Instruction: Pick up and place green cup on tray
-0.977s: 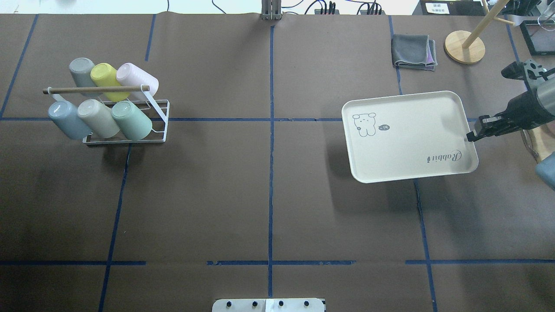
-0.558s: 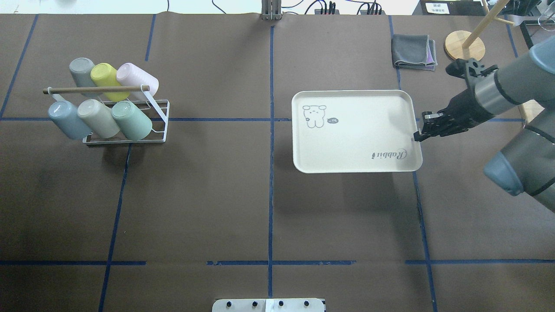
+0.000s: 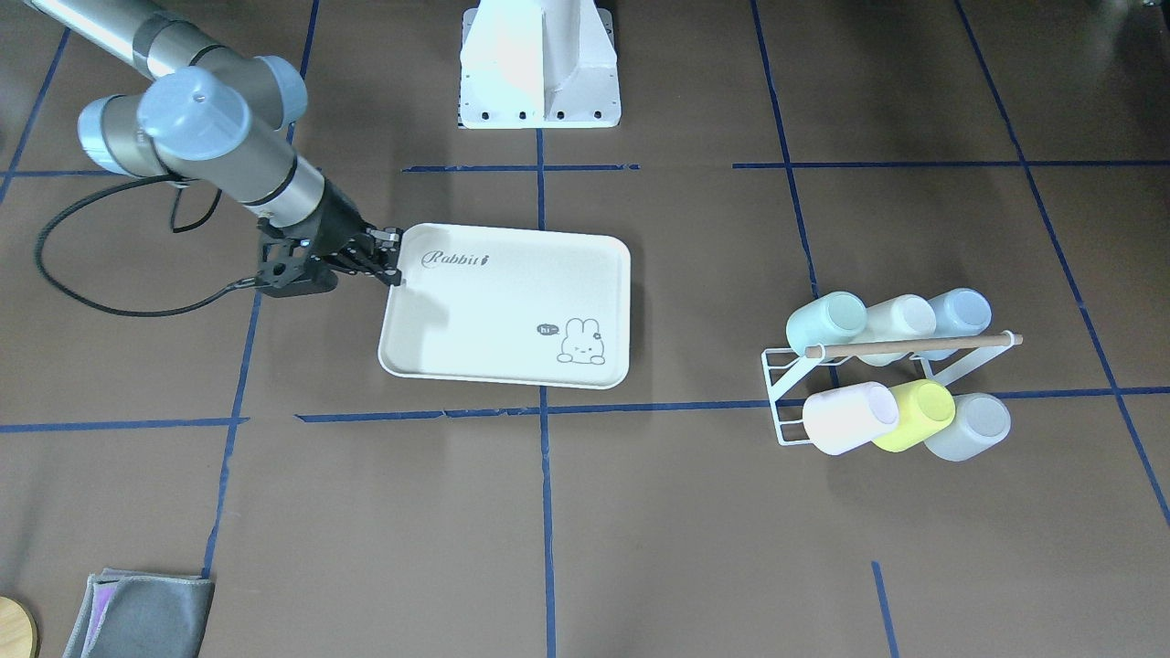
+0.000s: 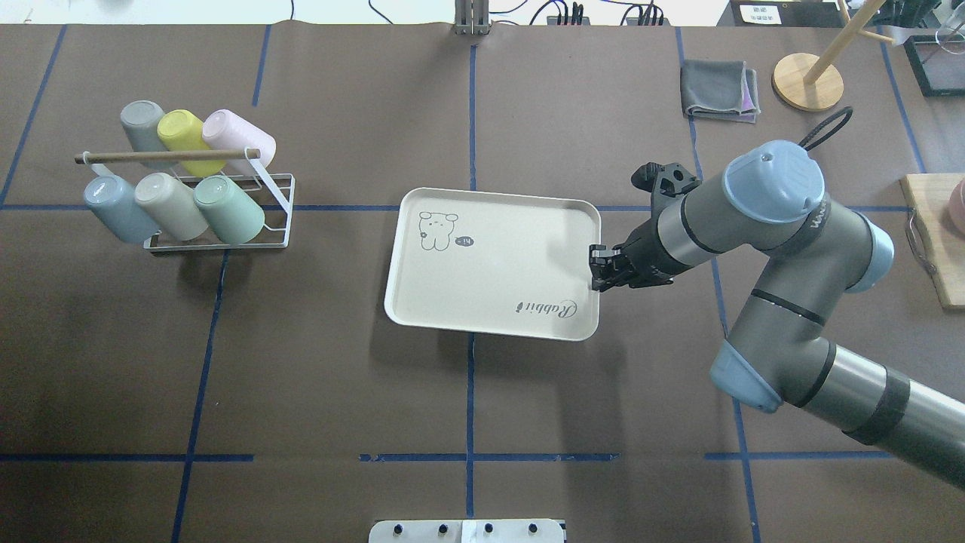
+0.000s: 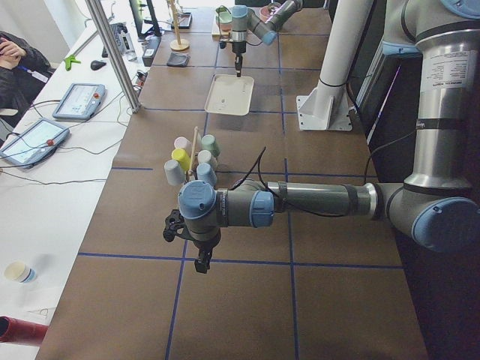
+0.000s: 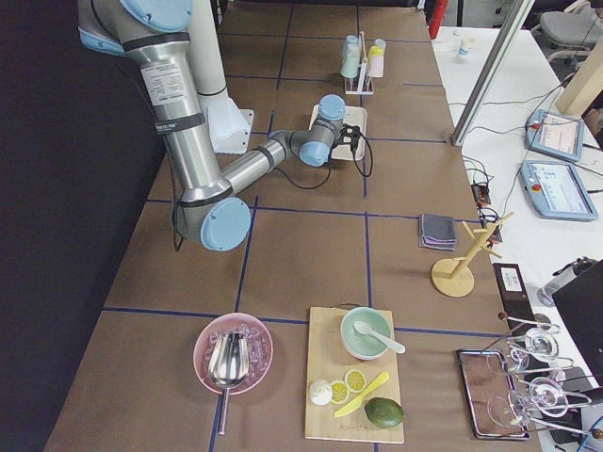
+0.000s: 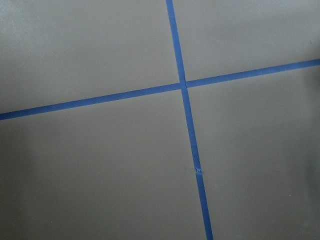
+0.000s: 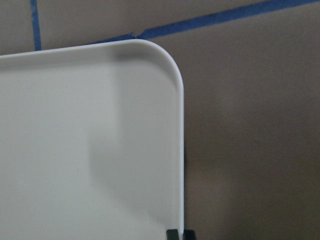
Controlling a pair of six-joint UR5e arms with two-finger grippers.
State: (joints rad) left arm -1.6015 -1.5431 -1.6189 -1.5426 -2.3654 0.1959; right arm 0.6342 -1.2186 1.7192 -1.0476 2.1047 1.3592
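R gripper [image 4: 598,269] is clamped on the rim of the tray [image 4: 497,279], at the short end by the "Rabbit" lettering. In the wrist view the fingertips sit right on the rim edge. The rest of the tray runs out ahead of the gripper toward mid-table. Its far end may be a bit off the table [image 4: 339,377]; can't say for sure from these views.

Green cup [image 4: 230,209] isn't picked yet. It's well past the tray's far end from the R gripper, lying tilted in the lower row of the rack [image 4: 290,211], touching the beige cup [image 4: 170,205].

L gripper [image 5: 201,266] hangs over bare table with the rack ahead of it. It shows only in the side view, so can't tell if it's open or closed.

Step in hand, as I read it: set the tray within reach of the rack.
- Keep it level and lay it flat before letting go.
- Leave a gap to the rack so the L arm has room.
- Open wide, then back the R gripper straight off the rim, no sideways drag, or the tray will skid.
- Next, prob. L arm takes the cup by its wall and draws it off along its tilt.
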